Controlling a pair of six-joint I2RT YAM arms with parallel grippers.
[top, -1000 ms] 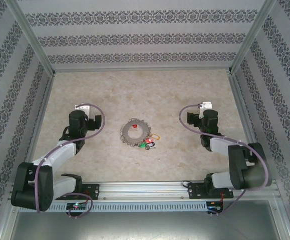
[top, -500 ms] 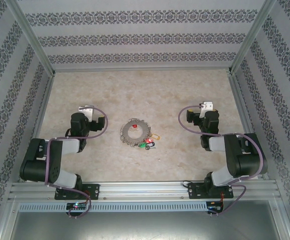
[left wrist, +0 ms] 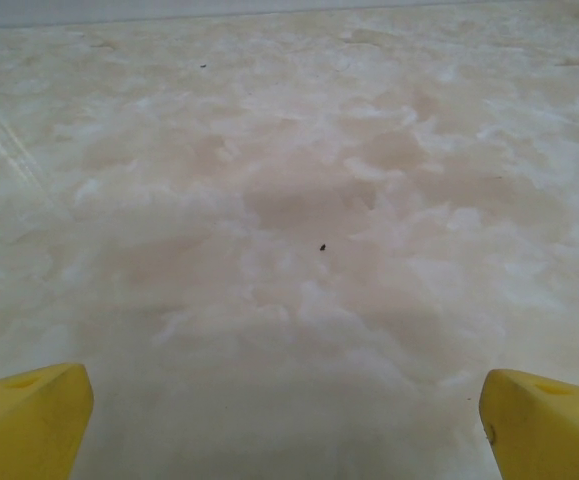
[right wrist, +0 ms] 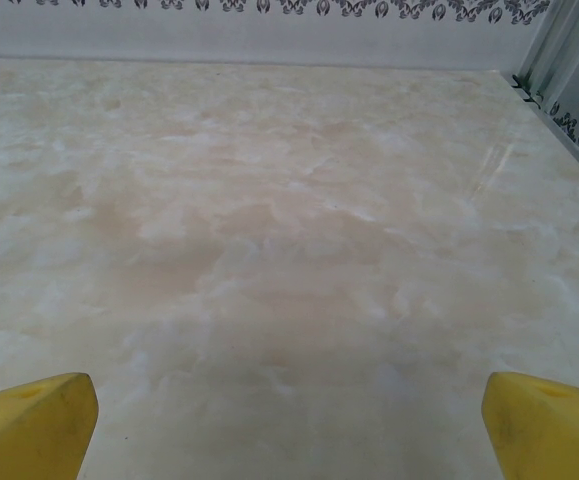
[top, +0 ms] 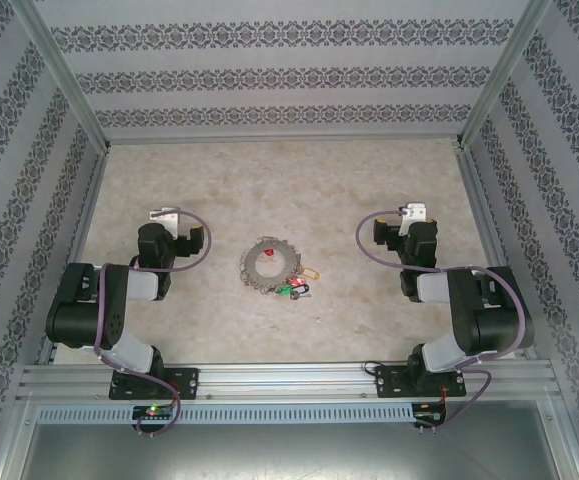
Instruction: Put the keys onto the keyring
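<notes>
Two YAM arms flanked a crowded keyring [top: 266, 265] at the ctr of the marbled table [top: 369, 180], w/ the job of threading the keys [top: 301, 284] onto it not yet begun. The ring, bristling w/ silvery keys and showing a red tag inside its loop, lay flat about midway btwn the arms. The loose keys sat just beside its right, near edge: a yellow-orange tag [top: 312, 272] farthest from the ring, a reddish tag [top: 303, 292] a little nearer the bases, next to a green tag [top: 287, 291]. They were too small in the top view to tell whether any touched the ring. The left gripper [left wrist: 287, 420] pointed at bare tabletop, its yellow fingers [left wrist: 29, 415] at the far corners of the wrist view, so the pincer stood wide w/ nothing in it. The right gripper [right wrist: 289, 420] matched it: fingers [right wrist: 549, 420] spread wide, empty, facing open table toward the back wall [right wrist: 269, 30]. Both arms sat folded close to their bases, well apart from ring and keys, prob. a parked pose that left the work area unobstructed for the overhead camera. Judged from the layout, the wide pincers suited a first pick, the right arm being somewhat nearer the loose keys and the left free to steady the ring.
</notes>
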